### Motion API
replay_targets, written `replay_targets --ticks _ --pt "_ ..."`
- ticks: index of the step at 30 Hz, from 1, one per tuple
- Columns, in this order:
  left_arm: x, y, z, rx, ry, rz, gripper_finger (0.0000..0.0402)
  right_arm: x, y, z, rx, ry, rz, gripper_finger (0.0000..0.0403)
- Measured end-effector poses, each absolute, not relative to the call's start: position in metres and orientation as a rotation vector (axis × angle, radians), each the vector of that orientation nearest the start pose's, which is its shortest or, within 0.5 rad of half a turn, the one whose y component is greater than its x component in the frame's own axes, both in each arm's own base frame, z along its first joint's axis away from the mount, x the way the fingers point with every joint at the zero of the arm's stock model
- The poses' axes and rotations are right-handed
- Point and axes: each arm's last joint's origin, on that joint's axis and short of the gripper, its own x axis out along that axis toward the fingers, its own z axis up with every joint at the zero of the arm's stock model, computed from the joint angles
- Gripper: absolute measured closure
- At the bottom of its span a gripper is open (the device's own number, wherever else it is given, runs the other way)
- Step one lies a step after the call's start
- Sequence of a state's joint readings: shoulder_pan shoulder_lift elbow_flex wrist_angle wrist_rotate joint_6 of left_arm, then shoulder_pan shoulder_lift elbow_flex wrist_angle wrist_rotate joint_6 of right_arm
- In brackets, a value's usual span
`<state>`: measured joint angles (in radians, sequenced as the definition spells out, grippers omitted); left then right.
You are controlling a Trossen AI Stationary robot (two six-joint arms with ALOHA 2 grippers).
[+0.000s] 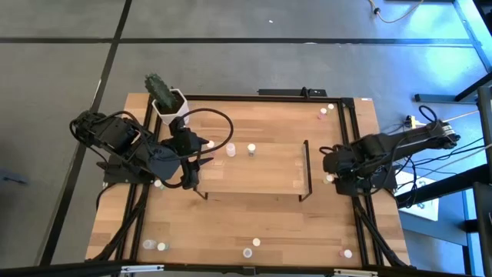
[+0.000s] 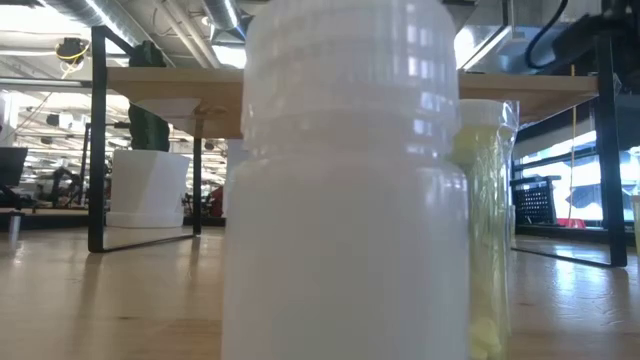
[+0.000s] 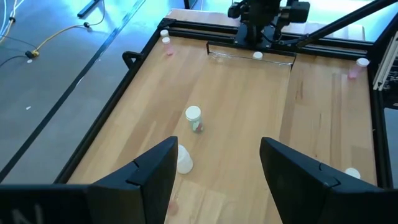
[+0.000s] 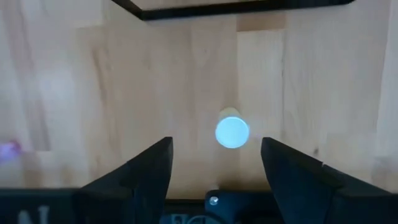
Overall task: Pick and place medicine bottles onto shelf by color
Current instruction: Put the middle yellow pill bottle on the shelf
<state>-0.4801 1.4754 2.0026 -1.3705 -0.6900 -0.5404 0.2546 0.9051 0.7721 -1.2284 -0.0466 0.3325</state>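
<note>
The shelf [image 1: 254,173] stands mid-table. Three small bottles stand on it near its far edge, a pink one [image 1: 231,148] and two pale white-capped ones [image 1: 250,149]; the left wrist view shows the pale ones [image 3: 193,118]. My left gripper [image 1: 192,173] is open and empty at the shelf's left end, its fingers [image 3: 155,171] pointing along the board. My right gripper [image 1: 332,169] is open, pointing down beside the shelf's right end. Its fingers [image 4: 155,165] hang above a yellowish, pale-capped bottle [image 4: 232,132] upright on the table, without touching it.
A white pot with a cactus [image 1: 165,100] stands at the far left. Loose bottles stand at the far right corner [image 1: 326,111], left of the shelf [image 1: 157,183] and along the near edge [image 1: 251,246]. A white bottle [image 2: 340,180] fills the low view.
</note>
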Motion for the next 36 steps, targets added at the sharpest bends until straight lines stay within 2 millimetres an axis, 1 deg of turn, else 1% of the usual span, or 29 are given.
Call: replay_targets --ticks 9,20,36 --pt "0.218 -0.093 0.474 -0.050 0.620 0.375 0.0179 0.125 0.034 0.223 0.135 1.383 0.023 0.0157" --pt "0.218 -0.093 0.474 -0.051 0.620 0.376 0.0179 0.121 0.033 0.202 0.130 1.414 0.010 0.0157" --pt "0.218 -0.093 0.474 -0.056 0.618 0.377 0.0179 0.122 0.032 0.200 0.159 1.404 -0.044 0.0157"
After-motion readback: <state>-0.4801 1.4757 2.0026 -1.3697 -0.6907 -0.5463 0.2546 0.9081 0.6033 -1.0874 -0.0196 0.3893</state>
